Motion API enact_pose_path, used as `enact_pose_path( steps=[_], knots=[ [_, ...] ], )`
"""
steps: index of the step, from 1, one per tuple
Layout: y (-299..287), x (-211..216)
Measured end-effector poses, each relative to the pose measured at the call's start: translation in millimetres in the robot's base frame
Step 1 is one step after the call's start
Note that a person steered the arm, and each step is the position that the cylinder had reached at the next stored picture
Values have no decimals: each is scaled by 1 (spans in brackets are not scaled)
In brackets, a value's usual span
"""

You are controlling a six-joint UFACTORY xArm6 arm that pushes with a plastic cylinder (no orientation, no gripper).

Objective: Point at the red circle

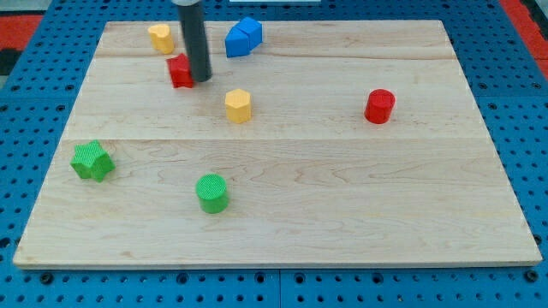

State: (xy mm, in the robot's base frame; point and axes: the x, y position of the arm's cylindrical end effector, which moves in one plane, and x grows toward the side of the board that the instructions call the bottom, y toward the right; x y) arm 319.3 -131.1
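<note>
The red circle (379, 106) is a short red cylinder standing at the view's right on the wooden board (342, 197). My tip (201, 79) is at the view's upper left, far from it. The tip stands right beside another red block (180, 71), touching or almost touching its right side; that block's shape is partly hidden by the rod.
A yellow block (160, 38) sits at the top left and a blue block (244, 37) at the top middle. A yellow hexagon-like block (239, 106) is near the centre. A green star-like block (92, 161) is at the left and a green cylinder (211, 192) at the lower middle.
</note>
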Motion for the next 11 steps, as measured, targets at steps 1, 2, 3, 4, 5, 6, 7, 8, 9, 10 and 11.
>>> enact_pose_path(
  steps=[1,2,3,4,5,6,7,8,9,10,11],
  knots=[
    [-47,0],
    [-66,0],
    [45,21],
    [162,19],
    [271,2],
    [339,13],
    [354,25],
    [339,34],
    [320,45],
    [320,71],
    [303,84]
  ],
)
